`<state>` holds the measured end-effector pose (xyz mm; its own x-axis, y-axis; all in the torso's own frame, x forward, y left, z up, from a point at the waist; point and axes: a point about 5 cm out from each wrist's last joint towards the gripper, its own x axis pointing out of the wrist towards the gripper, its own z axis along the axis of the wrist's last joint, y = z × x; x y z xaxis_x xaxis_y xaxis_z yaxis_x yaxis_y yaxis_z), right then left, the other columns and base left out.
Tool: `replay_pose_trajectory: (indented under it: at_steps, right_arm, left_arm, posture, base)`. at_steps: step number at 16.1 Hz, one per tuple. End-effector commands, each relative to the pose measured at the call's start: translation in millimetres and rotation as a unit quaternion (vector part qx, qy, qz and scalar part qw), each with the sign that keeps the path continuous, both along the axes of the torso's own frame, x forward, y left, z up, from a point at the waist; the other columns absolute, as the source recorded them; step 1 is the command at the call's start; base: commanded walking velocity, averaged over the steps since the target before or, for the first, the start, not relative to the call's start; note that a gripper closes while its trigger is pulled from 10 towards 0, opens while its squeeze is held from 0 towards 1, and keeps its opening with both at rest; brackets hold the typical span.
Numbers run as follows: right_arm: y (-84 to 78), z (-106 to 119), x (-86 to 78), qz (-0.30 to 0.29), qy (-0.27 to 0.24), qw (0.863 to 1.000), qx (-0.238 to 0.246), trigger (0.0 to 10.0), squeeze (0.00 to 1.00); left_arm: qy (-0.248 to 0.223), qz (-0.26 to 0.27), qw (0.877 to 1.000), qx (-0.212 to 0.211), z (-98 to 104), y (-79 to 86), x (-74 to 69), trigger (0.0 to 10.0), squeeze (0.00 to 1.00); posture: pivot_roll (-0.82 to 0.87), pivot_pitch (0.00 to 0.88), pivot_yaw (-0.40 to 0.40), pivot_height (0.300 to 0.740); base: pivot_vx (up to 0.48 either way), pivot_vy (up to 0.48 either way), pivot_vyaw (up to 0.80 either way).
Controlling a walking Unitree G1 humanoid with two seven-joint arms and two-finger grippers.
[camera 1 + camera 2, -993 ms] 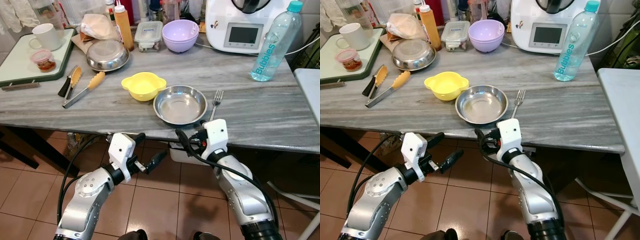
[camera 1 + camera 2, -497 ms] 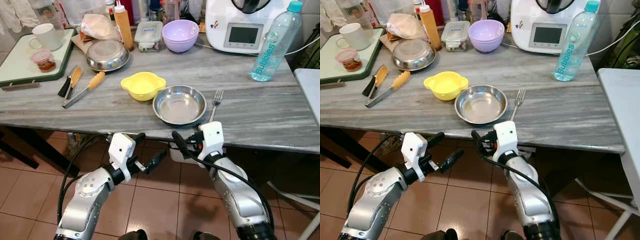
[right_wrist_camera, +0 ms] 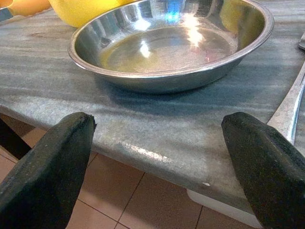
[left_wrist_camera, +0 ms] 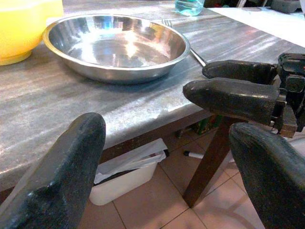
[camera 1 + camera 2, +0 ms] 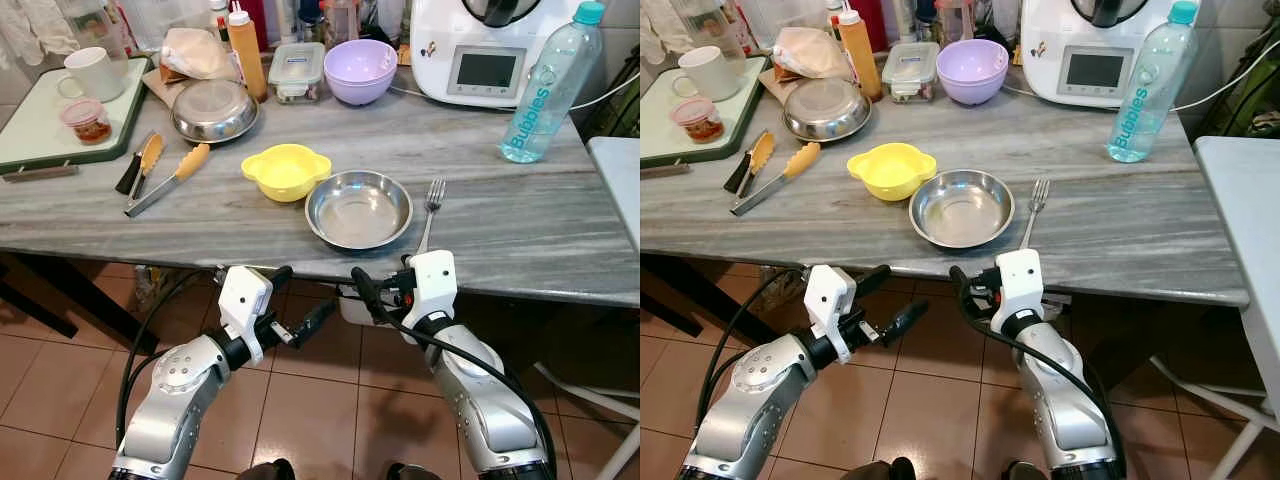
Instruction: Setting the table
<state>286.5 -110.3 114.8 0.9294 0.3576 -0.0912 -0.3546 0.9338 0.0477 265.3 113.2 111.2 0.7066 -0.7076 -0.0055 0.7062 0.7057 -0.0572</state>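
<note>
Right claw [image 5: 372,292], fingers spread, has shifted rightward at the table edge [image 5: 300,262], nearer the fork [image 5: 428,210].

The white appliance [image 5: 480,50] at the desk's [image 5: 300,215] far edge is cut off above. The fork [image 3: 293,98] is partly cropped. The bottle's label [image 5: 530,118] is only partly legible.

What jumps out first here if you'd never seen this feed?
The steel plate at the table's near edge, with a fork on its right and a yellow bowl touching it behind-left. Both open grippers, left and right, hover at that edge.
</note>
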Motion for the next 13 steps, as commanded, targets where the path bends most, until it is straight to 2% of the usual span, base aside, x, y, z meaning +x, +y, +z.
replay_pose_trajectory:
  at_steps: [1,7,13]
  right_arm:
    - [0.1,2,-2.3,-0.004,0.000,1.000,0.000,10.0,0.00]
    - [-10.7,4,1.2,-0.029,-0.005,1.000,-0.010,10.0,0.00]
    - [-9.2,11,2.9,-0.027,-0.024,0.999,-0.005,10.0,0.00]
  left_arm:
    - [0.005,-0.003,1.000,0.006,-2,0.7,-0.4,10.0,0.00]
    - [0.005,-0.001,1.000,0.009,-2,1.5,0.3,10.0,0.00]
    - [0.003,0.000,1.000,0.012,-3,2.4,1.4,10.0,0.00]
  posture:
    - [-0.06,0.160,0.096,0.740]
    - [-0.06,0.157,0.098,0.740]
    - [-0.05,0.150,0.098,0.740]
  base:
    - [0.000,0.000,0.00]
    - [0.000,0.000,0.00]
    - [0.000,0.000,0.00]
